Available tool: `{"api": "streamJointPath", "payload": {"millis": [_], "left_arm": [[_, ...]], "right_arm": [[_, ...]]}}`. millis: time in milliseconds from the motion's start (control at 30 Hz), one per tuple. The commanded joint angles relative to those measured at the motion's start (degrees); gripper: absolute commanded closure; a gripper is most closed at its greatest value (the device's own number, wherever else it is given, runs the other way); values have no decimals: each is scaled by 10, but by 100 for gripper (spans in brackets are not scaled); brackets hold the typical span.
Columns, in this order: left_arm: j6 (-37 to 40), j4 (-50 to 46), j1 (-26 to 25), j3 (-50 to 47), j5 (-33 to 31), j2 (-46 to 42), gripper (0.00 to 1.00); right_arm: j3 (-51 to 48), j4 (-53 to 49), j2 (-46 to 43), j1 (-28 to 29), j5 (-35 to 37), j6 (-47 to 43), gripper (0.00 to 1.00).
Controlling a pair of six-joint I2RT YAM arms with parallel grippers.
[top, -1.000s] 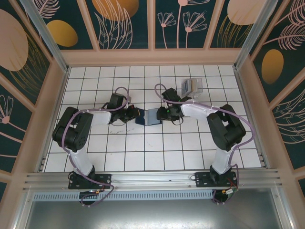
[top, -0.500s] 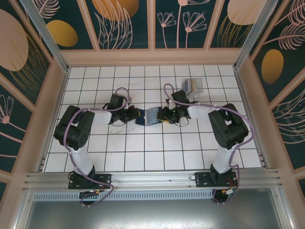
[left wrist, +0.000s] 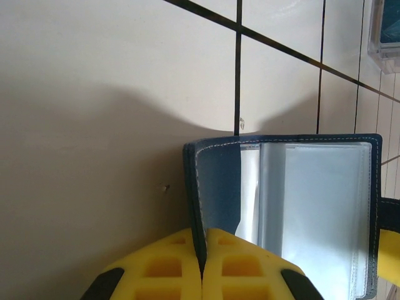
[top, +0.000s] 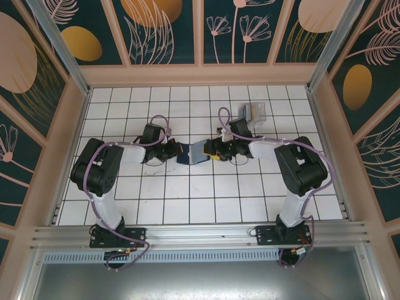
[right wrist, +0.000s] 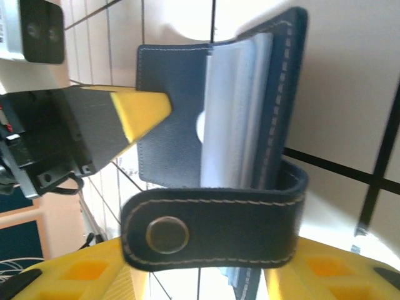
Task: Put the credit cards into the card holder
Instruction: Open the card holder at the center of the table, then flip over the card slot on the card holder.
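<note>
Two arms meet at the middle of the tiled table [top: 125,200], holding the card holder [top: 194,152] spread open between them. The step in hand looks like opening and steadying it, with no card picked up yet. The cards [left wrist: 387,22] sit in a clear rack [left wrist: 384,56], at about two o'clock from the holder in the overhead view. The left gripper [left wrist: 201,265], at the holder's nine o'clock, has its yellow fingers pressed together on the edge of the navy cover. The right gripper [right wrist: 203,281], at three o'clock, has its fingers apart on either side of the clasp-side cover and sleeves [right wrist: 234,106]. The clasp tab [right wrist: 212,228] lies across them, and that gripper is not pinching. The next move likely calls for one arm to let go, fetch a card and slide it into a sleeve while the other holds the holder open.
</note>
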Motion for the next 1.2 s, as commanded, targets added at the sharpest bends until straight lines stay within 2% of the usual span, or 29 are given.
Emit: {"api": "streamJointPath", "payload": {"millis": [0, 233, 467, 600, 733, 967, 1167], "left_arm": [[8, -1, 4, -4, 7, 11, 100], [6, 8, 4, -8, 11, 12, 100], [2, 19, 5, -14, 19, 12, 100], [1, 22, 5, -17, 16, 12, 100], [0, 16, 5, -13, 22, 20, 100], [3, 6, 5, -9, 20, 20, 100], [3, 4, 5, -4, 21, 27, 100]], "right_arm": [[-3, 34, -3, -3, -22, 6, 50], [-3, 45, 14, -3, -21, 13, 63], [7, 39, 32, 1, -18, 16, 65], [10, 44, 37, 7, -22, 19, 77], [1, 57, 33, 8, -28, 24, 83], [-24, 120, 18, 9, -49, 54, 82], [-25, 160, 27, 11, -68, 74, 84]]}}
